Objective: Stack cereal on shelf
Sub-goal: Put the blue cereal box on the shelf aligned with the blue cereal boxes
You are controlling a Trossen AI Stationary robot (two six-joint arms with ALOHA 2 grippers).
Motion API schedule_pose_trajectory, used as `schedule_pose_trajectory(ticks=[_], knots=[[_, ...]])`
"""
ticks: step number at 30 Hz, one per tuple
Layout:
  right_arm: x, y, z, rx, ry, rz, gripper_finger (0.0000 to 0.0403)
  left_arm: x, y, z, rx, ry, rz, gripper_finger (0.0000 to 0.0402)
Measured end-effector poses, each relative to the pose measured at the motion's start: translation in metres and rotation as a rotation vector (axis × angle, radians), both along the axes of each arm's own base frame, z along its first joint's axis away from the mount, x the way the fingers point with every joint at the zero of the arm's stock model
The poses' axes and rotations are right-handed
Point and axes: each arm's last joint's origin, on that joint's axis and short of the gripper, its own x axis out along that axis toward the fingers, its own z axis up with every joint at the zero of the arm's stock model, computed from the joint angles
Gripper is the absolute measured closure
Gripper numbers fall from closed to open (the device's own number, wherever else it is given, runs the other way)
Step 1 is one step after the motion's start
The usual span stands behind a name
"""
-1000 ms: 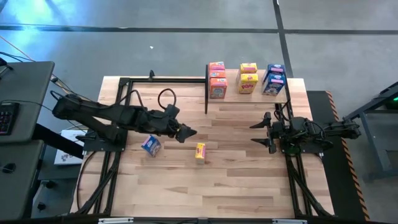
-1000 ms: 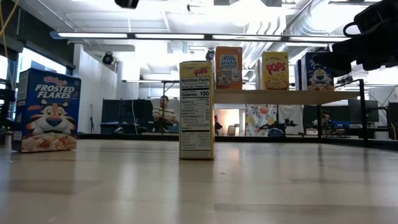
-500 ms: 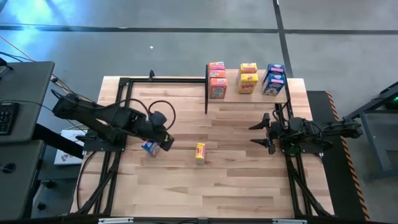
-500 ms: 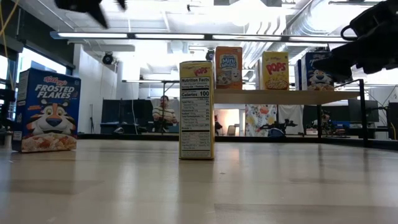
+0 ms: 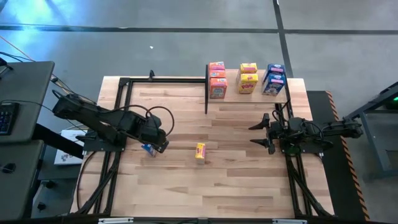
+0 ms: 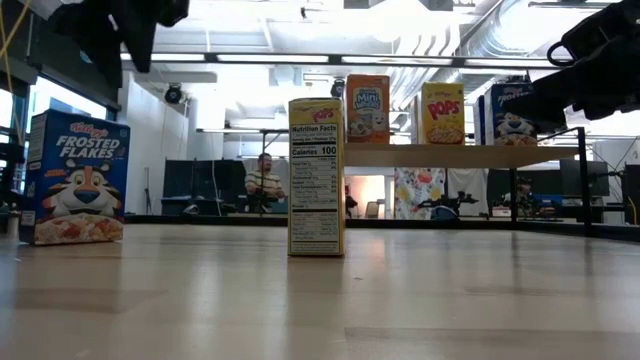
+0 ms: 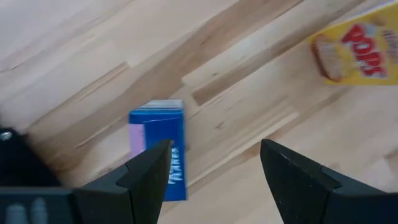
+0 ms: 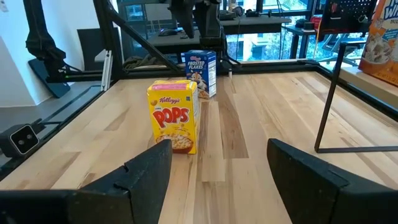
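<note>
A blue cereal box (image 7: 158,140) stands upright on its bottom end on the tabletop at the left (image 6: 75,178). My left gripper (image 7: 214,146) hangs open above it, pointing steeply down, and the box lies under one finger rather than midway between the two. A yellow cereal box (image 5: 200,152) stands upright mid-table (image 6: 316,177). The shelf (image 5: 255,96) at the far right carries orange-pink (image 5: 217,79), yellow (image 5: 248,78) and blue (image 5: 273,79) boxes. My right gripper (image 5: 261,132) waits open and level at the table's right side, touching nothing.
A black metal frame (image 5: 161,79) runs along the table's far and left sides, and the shelf's black posts (image 8: 329,99) stand near my right gripper. Bare wooden tabletop (image 5: 205,186) stretches across the near half. A person (image 6: 264,180) sits far back in the room.
My left gripper has drawn back from beside the yellow box toward the table's left edge, come down, and tipped from slanting well downward to pointing steeply down over the blue box. Both boxes on the table have stayed where they were.
</note>
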Motion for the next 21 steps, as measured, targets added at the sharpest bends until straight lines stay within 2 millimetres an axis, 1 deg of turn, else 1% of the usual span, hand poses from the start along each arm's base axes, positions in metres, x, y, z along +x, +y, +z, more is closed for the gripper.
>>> schedule_pose_trajectory(ticks=[10,21], knots=[[0.000,0.000,0.000,0.000,0.000,0.000,0.0146,-0.011,0.000,-0.009,0.039,0.113,0.070,0.0163],[0.000,0.000,0.000,0.000,0.000,0.001,0.0146,-0.012,-0.006,-0.010,0.045,0.117,0.088,0.0163]])
